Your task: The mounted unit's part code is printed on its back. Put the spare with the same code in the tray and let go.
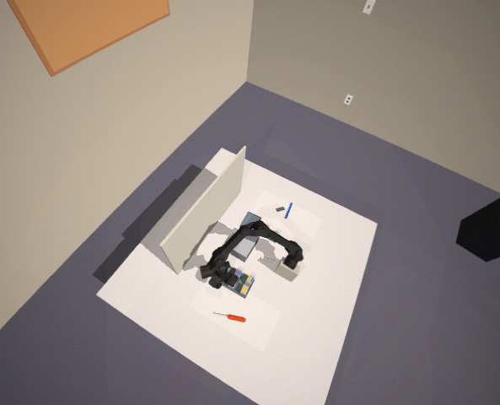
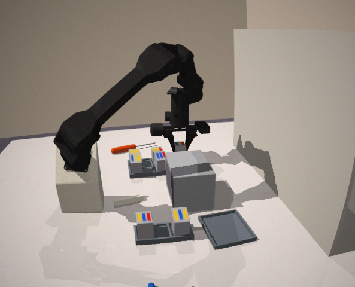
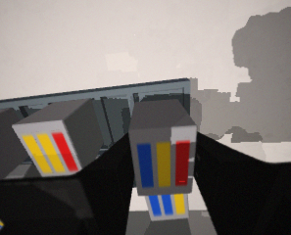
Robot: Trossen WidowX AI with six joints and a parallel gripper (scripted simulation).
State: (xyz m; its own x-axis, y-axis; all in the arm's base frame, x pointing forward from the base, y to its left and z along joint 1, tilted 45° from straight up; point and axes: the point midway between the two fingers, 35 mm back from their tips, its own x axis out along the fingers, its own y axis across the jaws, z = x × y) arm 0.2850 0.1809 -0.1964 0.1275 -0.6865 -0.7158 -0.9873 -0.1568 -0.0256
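Note:
My gripper (image 2: 181,148) (image 3: 158,132) is shut on a grey block with blue, yellow and red stripes, at the end cell of the far rack (image 2: 148,174) (image 3: 76,94). The block's foot is hidden, so its height off the rack cannot be told. In that rack stand a yellow-yellow-red block (image 2: 156,149) (image 3: 49,152), a blue-blue-red block (image 2: 160,155), a blue-blue-yellow block (image 3: 168,206) and others. The near rack (image 2: 164,240) holds a yellow-blue-red block (image 2: 144,217) and a yellow-blue-yellow block (image 2: 180,214). The tray (image 2: 236,243) is empty. No code shows on the large grey box (image 2: 193,189).
The grey box stands between the far rack and the tray. A tall pale panel (image 1: 210,209) (image 2: 294,107) stands along one side. An orange screwdriver (image 1: 237,318) (image 2: 124,149) lies beyond the far rack. A blue pen (image 1: 288,210) lies at the other end.

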